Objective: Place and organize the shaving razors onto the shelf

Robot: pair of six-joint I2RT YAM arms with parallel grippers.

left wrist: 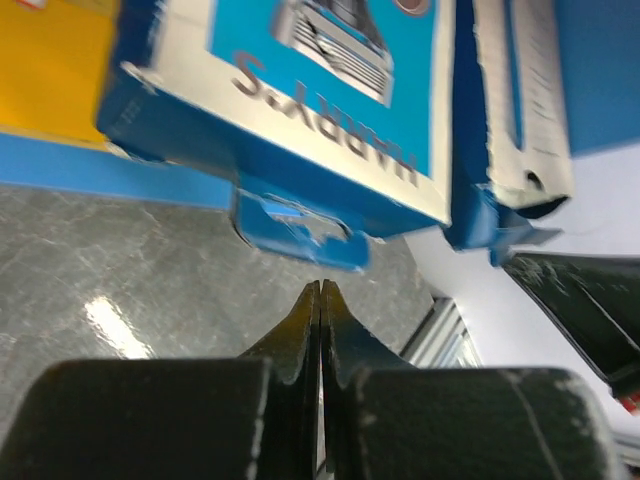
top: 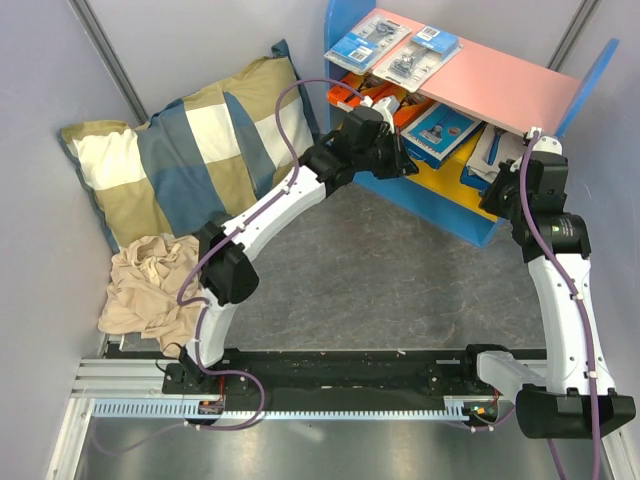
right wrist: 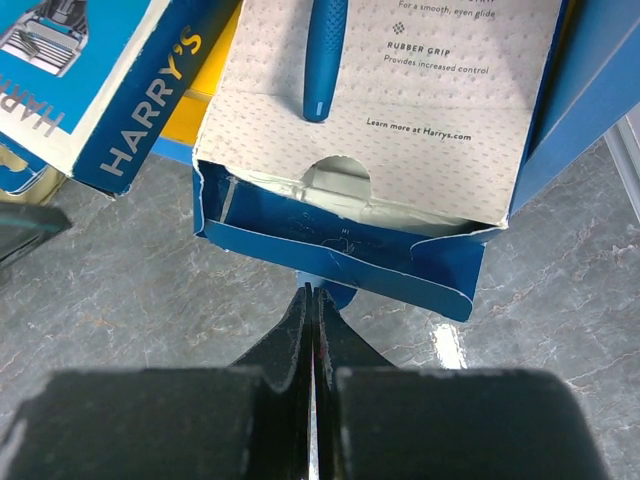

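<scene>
- Left fingers [left wrist: 298, 335] are pressed together and empty, just before a blue razor box [left wrist: 300, 100]. Your right fingers [right wrist: 297, 330] are the same, before an open-flapped box [right wrist: 380, 150].
- Already on the shelf [top: 520, 85]: two blister packs [top: 362, 42] on top, orange boxes [top: 372, 98] and blue ones below.
- Placing looks done; only straightening seems left.

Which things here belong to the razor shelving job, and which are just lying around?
Job in hand:
shelf
clear blister razor packs on its top
orange razor packs
blue Harry's box
opened blue box

Just lying about:
checked pillow
crumpled beige cloth
</scene>
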